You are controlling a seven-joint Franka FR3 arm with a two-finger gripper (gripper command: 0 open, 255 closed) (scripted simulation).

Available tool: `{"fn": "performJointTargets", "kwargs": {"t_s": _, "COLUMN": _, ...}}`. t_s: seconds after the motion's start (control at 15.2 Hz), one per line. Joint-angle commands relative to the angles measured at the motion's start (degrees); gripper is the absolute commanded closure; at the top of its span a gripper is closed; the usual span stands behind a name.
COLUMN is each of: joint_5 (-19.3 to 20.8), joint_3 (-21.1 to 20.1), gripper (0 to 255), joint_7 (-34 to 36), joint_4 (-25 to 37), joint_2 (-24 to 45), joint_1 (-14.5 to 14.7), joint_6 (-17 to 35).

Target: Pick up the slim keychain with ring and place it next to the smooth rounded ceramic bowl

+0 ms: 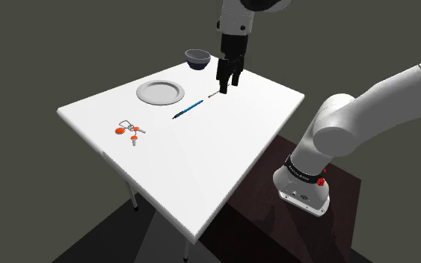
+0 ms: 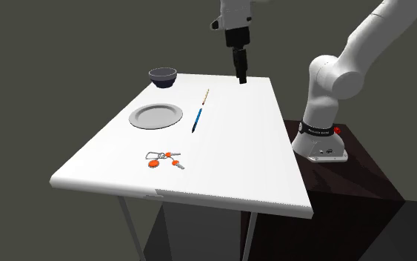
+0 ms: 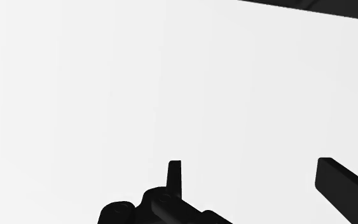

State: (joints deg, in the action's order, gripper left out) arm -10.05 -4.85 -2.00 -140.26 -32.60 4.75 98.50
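Two jaws stand well apart, empty, above the white table [image 1: 201,161].

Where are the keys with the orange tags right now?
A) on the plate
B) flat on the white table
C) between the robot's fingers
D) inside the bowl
B: the keychain lies flat on the white table, apart from the plate and the bowl, and the fingers hang far from it.

Orange keychain [image 1: 128,130], dk blue bowl [image 1: 197,58], blue pen [image 1: 188,110], white table [image 1: 223,142] & plate [image 1: 158,92].
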Motion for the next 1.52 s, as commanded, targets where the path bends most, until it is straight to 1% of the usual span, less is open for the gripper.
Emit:
{"fn": "performJointTargets", "kwargs": {"t_s": 0.0, "joint_5": -0.6, "joint_3": -1.7, "gripper": 0, "joint_7": 0.8, "joint_4": 0.7, "joint_2": 2.9, "joint_1": 0.9, "joint_6": 3.6}}
{"fn": "performJointTargets", "kwargs": {"t_s": 0.4, "joint_5": -0.8, "joint_3": -6.2, "gripper": 0, "joint_7": 3.1, "joint_4": 4.7, "joint_2": 13.1, "joint_1": 2.9, "joint_6": 13.4}}
{"fn": "performJointTargets", "kwargs": {"t_s": 0.73, "joint_5": 1.2, "joint_3": -9.7, "gripper": 0, "joint_7": 5.8, "joint_4": 9.9, "joint_2": 22.4, "joint_1": 4.2, "joint_6": 20.2}}
{"fn": "performJointTargets", "kwargs": {"t_s": 1.06, "joint_5": 5.3, "joint_3": -12.4, "gripper": 0, "joint_7": 9.5, "joint_4": 16.6, "joint_2": 32.0, "joint_1": 5.6, "joint_6": 25.5}}
{"fn": "performJointTargets", "kwargs": {"t_s": 1.45, "joint_5": 12.5, "joint_3": -14.0, "gripper": 0, "joint_7": 14.7, "joint_4": 26.9, "joint_2": 44.0, "joint_1": 8.7, "joint_6": 29.2}}
